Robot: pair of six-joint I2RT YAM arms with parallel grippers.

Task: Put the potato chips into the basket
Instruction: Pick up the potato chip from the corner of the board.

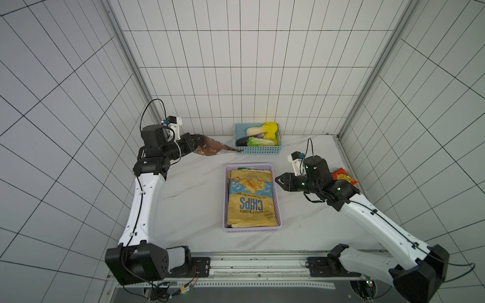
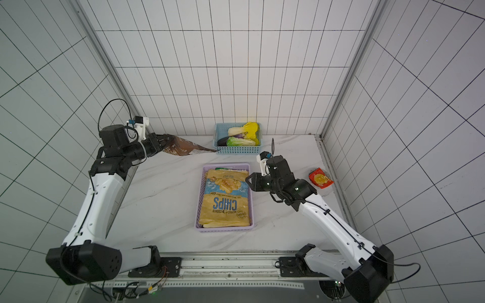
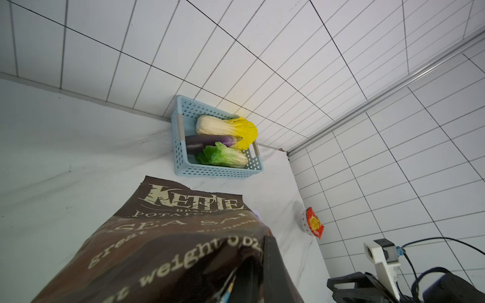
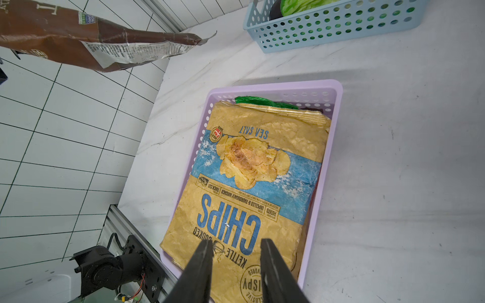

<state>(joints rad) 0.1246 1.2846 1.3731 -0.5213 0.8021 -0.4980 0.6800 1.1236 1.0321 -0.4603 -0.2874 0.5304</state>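
Green bag (image 4: 265, 102) mostly buried under tan CHIPS bag (image 4: 249, 168) — label unreadable.

blue basket (image 1: 258, 150), toy vegetables (image 1: 260, 142), red packet (image 2: 320, 178)

Robot test cell — white gridded walls (image 1: 236, 65), marble tabletop (image 1: 194, 204), aluminium mounting rail (image 1: 257, 263)
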